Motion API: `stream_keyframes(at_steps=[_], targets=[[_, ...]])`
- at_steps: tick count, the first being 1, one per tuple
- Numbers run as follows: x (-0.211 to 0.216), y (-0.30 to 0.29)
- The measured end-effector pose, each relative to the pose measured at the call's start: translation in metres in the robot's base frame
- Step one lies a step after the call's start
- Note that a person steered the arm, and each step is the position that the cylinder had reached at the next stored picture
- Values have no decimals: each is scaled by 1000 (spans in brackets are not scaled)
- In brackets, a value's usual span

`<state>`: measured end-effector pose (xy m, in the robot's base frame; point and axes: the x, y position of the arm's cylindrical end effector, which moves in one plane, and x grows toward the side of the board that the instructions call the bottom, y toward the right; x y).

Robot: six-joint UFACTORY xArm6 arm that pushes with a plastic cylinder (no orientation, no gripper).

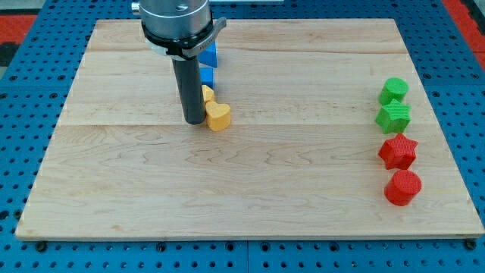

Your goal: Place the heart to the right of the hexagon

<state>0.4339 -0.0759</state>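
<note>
The yellow heart (pixel 218 116) lies left of the board's middle, in the upper half. My tip (pixel 194 122) is just to the heart's left, touching it or nearly so. A second yellow block (pixel 208 94) sits right behind the heart, half hidden by the rod; I cannot make out its shape. At the view's right, a round or many-sided red block (pixel 402 187) could be a hexagon, but I cannot tell.
Two blue blocks (pixel 209 54) (pixel 206 76) stand behind the rod near the board's top. At the right edge, a column holds a green block (pixel 393 91), a green star-like block (pixel 393 117) and a red star (pixel 398 152). The wooden board (pixel 121 205) lies on a blue pegboard.
</note>
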Motion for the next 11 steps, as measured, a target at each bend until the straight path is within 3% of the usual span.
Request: stream_keyframes(at_steps=[6, 7, 8, 9, 11], targets=[[4, 13], [-14, -11], [17, 16], [-9, 37], [-3, 110]])
